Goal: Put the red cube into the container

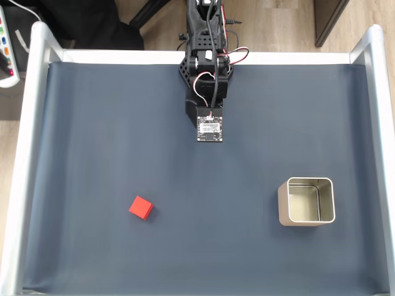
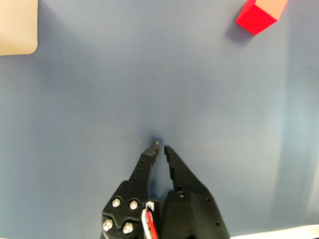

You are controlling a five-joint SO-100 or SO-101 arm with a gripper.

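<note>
From above, the fixed view had the whole scene laid out: the red cube (image 1: pixel 141 208) sat alone on the dark blue mat (image 1: pixel 92 123), low and left of centre, turned at an angle to the mat's edges. Well apart from it, over on the right, stood the container (image 1: pixel 307 201), upright, mouth open to the camera, shiny inside with nothing in it. The arm (image 1: pixel 205 68) reached in from the top edge, folded up near its base, a circuit board (image 1: pixel 208 127) facing the lens, and its fingers were hidden underneath, so that view said nothing about the jaws.

The wrist view filled that gap. The gripper (image 2: pixel 159 147) pointed up the frame over bare mat, tips nearly together, just a sliver of gap between them, holding nothing. The cube (image 2: pixel 259 15) peeked in at the top right, cut off by the frame edge, and a pale rounded corner of the container (image 2: pixel 17 27) showed at the top left. The white table frame (image 1: pixel 24 154) bordered the mat in the fixed view.
</note>
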